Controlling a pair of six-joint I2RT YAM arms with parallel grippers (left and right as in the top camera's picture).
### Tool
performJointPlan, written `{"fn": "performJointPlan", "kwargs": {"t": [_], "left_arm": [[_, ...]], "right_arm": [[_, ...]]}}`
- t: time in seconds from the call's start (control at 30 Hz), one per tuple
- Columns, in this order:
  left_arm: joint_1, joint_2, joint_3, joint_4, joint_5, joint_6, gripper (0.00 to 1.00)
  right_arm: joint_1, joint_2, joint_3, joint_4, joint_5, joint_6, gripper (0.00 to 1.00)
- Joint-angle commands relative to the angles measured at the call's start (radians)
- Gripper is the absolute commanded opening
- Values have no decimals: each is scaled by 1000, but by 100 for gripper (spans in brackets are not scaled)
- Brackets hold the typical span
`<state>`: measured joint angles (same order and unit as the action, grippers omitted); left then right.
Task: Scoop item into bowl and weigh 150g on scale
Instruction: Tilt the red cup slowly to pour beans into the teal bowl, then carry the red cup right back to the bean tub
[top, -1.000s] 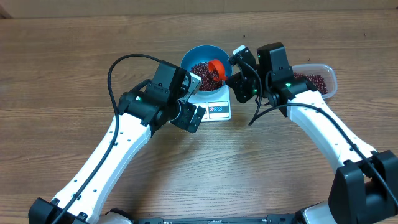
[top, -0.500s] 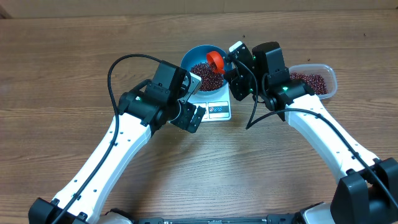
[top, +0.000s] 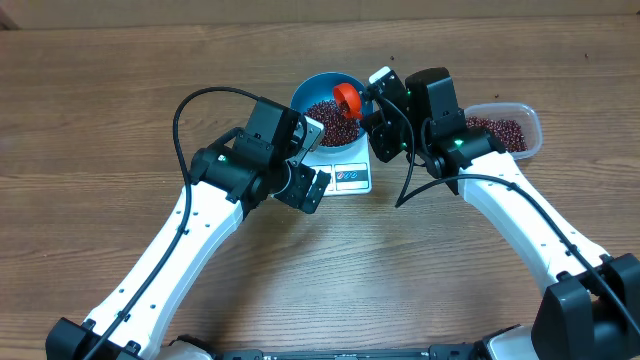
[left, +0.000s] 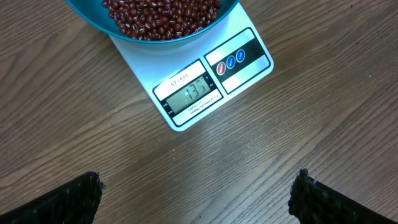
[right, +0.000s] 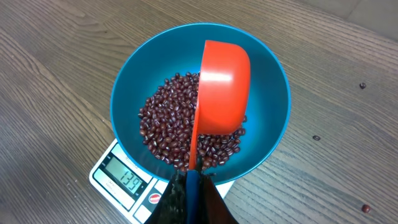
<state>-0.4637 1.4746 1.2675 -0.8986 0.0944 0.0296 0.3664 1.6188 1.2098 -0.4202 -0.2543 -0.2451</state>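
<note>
Left pincer: my left pincer (left: 199, 200) stands spread as wide as it goes and has hold of nothing. It hangs above bare tabletop (top: 100, 100) just in front of the scale's display edge.
Right pincer: my right pincer (right: 189, 198) is clamped tight on the thin handle of the red scoop (right: 224, 87), with no gap showing between the fingers.
Scoop: it is over the blue bowl (right: 267, 93), cup turned so that its smooth back faces my wrist camera. From overhead it sits toward the bowl's right rim. I cannot tell whether it touches the beans below.
Beans: the dark red-brown beans (right: 168, 118) lie in a loose heap across the bowl's bottom, with blue wall bare all round them. More of them fill the clear tub (top: 525, 120) beside my right arm.
Strays: a few single beans (right: 316, 137) lie on the wood to the right of the bowl.
Bowl: it stands upright on the white scale (left: 249, 68), covering most of the platform.
Scale: flat on the tabletop, between my two arms. The display window (left: 194, 93) and the row of round buttons stick out from under the bowl. The digits are lit, but my two wrist views do not read alike.
</note>
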Motion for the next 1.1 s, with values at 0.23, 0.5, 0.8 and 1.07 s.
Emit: {"fn": "performJointPlan", "kwargs": {"t": [0.23,0.5,0.8,1.07], "left_arm": [[5,-23,4,2,9,8,100],[5,-23,4,2,9,8,100],[5,-23,4,2,9,8,100],[5,-23,4,2,9,8,100]], "right_arm": [[1,-26,31,-56,-79,-190,4],[1,-26,31,-31,26,-92,4],[1,-27,32,-30,26,-61,4],[-63,-104,47,-26,-108,116,4]]}}
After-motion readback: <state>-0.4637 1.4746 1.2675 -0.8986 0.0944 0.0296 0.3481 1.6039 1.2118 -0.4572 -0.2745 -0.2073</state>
